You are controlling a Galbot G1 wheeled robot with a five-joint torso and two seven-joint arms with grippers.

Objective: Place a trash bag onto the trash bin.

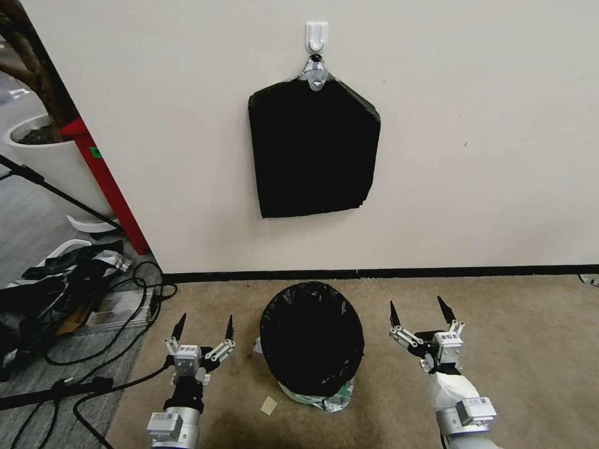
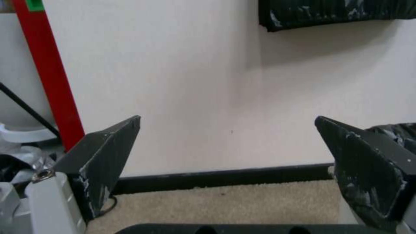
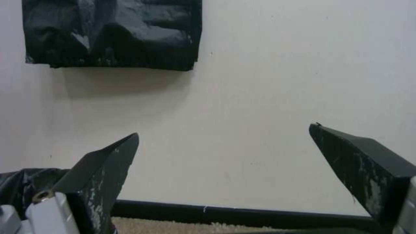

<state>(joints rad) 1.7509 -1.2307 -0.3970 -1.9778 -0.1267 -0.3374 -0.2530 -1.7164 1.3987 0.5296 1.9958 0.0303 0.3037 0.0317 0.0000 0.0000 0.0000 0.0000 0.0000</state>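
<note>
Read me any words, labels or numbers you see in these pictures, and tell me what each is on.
No text can be read.
Green sticker on the red post: nothing legible on it.
Grey tags on the left gripper and right gripper: too small to read.

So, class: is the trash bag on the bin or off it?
On. The trash bag lines the trash bin, its black film spread over the rim.

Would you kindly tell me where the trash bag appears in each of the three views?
Head view: the trash bag lines the bin, low centre, between both open grippers.
Left wrist view: a sliver at the right edge.
Right wrist view: a bit at lower left.
Shared landmark: the black baseboard.
</note>
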